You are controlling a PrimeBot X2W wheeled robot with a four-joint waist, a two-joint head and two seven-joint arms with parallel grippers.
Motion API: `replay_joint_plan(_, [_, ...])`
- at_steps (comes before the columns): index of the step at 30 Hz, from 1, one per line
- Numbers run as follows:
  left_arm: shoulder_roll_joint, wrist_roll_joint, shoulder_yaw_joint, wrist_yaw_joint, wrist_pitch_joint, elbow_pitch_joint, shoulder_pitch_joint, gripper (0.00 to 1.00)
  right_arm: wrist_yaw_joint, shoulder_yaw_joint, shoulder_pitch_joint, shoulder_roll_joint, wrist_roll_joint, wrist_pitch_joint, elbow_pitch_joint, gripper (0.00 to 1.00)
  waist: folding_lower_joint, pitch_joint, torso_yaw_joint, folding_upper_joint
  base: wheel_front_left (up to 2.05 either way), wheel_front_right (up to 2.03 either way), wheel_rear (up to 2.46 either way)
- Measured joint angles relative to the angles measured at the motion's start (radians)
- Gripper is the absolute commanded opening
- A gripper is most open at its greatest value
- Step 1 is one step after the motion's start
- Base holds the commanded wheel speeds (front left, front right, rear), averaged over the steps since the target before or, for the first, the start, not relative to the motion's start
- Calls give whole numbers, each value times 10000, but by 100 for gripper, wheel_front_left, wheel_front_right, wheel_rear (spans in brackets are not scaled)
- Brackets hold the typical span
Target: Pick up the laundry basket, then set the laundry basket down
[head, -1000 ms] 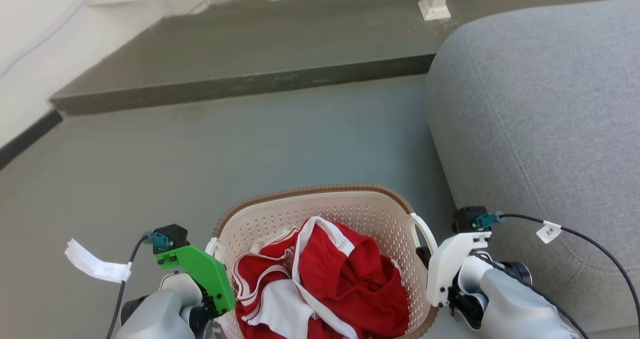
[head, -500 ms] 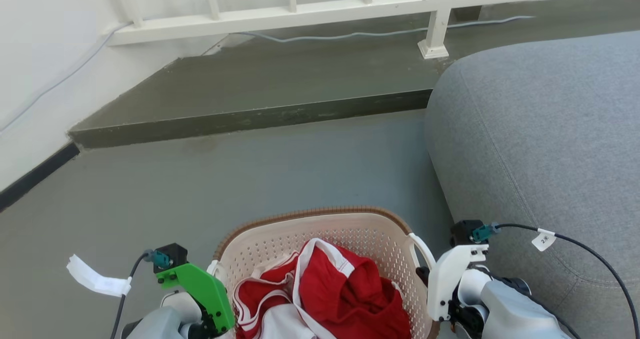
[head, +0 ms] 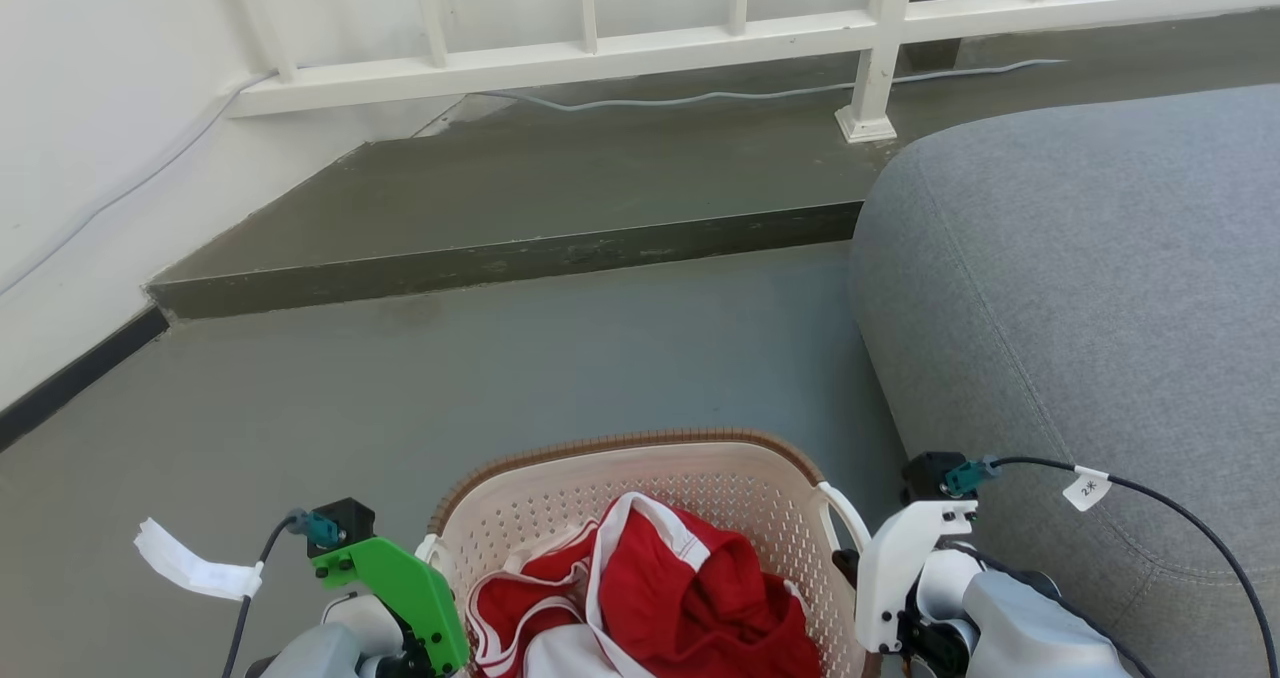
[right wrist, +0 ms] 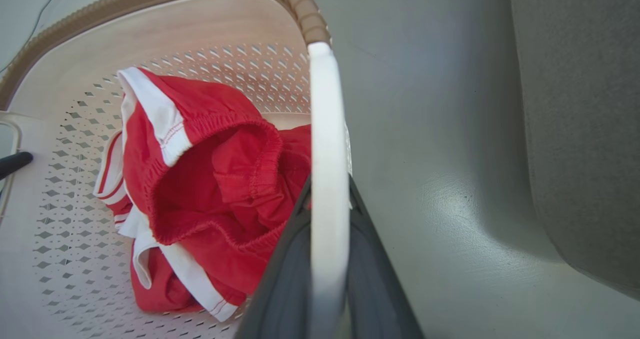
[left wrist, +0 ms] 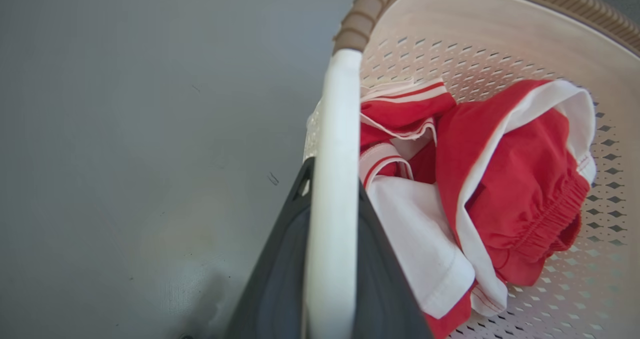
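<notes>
Beside the grey fabric sofa point(head: 1080, 308), the small cream perforated plastic laundry basket point(head: 620, 444) is being held, seemingly lifted, left hand point(left wrist: 332, 179) and right hand point(right wrist: 327, 189) clenched on its white side handles point(left wrist: 335, 129); setting down is not yet being done.

Open grey floor point(head: 500, 378) ahead of laundry basket point(head: 640, 470), grey sofa point(head: 1080, 308) close on right, raised step point(head: 500, 255) and white railing point(head: 600, 55) beyond

Head view: shifted upward over the last second, so the upright bars of the white railing point(head: 640, 48) beyond the step point(head: 500, 258) have come into frame. Laundry basket point(head: 640, 473) and red clothing point(head: 690, 598): now lower in frame than the step, more cut off by the bottom edge.
</notes>
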Motion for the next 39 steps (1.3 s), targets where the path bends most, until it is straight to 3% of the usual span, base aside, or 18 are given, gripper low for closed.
replay_joint_plan(39, [10,-171,-198,86,8,-4,149,0,0,366,-1,-2,334,-35,186,0,0,-32,-28,0,0,0,0])
